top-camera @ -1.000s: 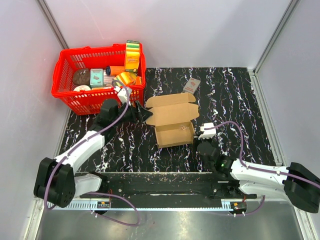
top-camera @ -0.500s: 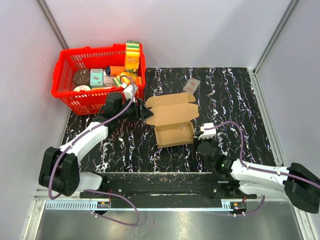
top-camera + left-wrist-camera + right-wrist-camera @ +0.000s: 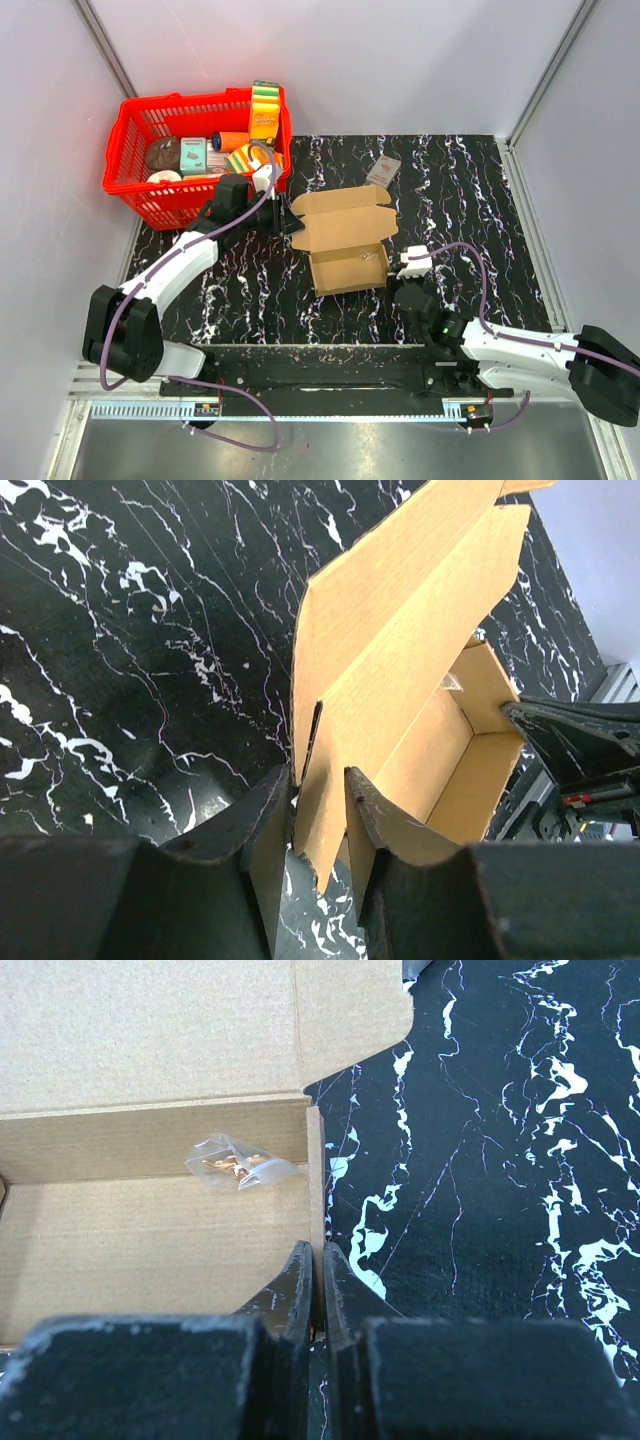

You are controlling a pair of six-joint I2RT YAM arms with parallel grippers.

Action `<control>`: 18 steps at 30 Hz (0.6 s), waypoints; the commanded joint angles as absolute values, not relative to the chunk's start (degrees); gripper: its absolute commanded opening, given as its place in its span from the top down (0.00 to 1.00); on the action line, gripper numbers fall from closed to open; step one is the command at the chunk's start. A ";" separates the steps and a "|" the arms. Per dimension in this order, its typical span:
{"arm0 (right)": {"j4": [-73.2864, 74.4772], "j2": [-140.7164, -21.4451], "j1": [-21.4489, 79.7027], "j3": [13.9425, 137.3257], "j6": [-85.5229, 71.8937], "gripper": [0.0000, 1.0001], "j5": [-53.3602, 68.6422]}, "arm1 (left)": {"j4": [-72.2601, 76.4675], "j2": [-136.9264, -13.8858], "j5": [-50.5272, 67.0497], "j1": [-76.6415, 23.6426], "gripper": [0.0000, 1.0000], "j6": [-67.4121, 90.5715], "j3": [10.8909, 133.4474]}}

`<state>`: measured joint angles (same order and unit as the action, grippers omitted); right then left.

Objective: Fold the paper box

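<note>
While its lid stands open, paper box point(image 3: 345, 245) holding small clear packet point(image 3: 240, 1165), right pincer clamping its wall, left one open around the lid's side flap

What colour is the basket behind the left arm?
Red basket, clearest in the top external view.

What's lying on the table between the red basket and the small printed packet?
In the top view, only the paper box's open lid and the left pincer at its flap; otherwise bare marbled table.

My bench, boxed in by pale walls

Black white-veined marble-patterned tabletop point(image 3: 470, 190) before me; plain grey-white wall panels point(image 3: 340, 60) at nine, twelve and three o'clock; brushed metal rail point(image 3: 330, 400) at six.
</note>
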<state>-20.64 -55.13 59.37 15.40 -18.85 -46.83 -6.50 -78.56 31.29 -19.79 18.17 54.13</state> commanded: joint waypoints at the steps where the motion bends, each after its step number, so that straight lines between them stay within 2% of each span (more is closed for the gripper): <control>1: -22.85 -55.02 60.03 15.73 -18.81 1.00 -46.58 | -8.96 -78.31 31.55 -19.51 0.67 15.47 56.86; 18: -22.76 -54.67 60.03 15.56 -18.90 1.00 -46.41 | -6.86 -79.10 32.34 -19.69 0.75 16.87 57.66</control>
<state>-20.64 -55.13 59.37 15.40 -18.87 -46.81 -10.55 -78.96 31.31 -19.79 16.36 54.59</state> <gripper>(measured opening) 0.088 0.255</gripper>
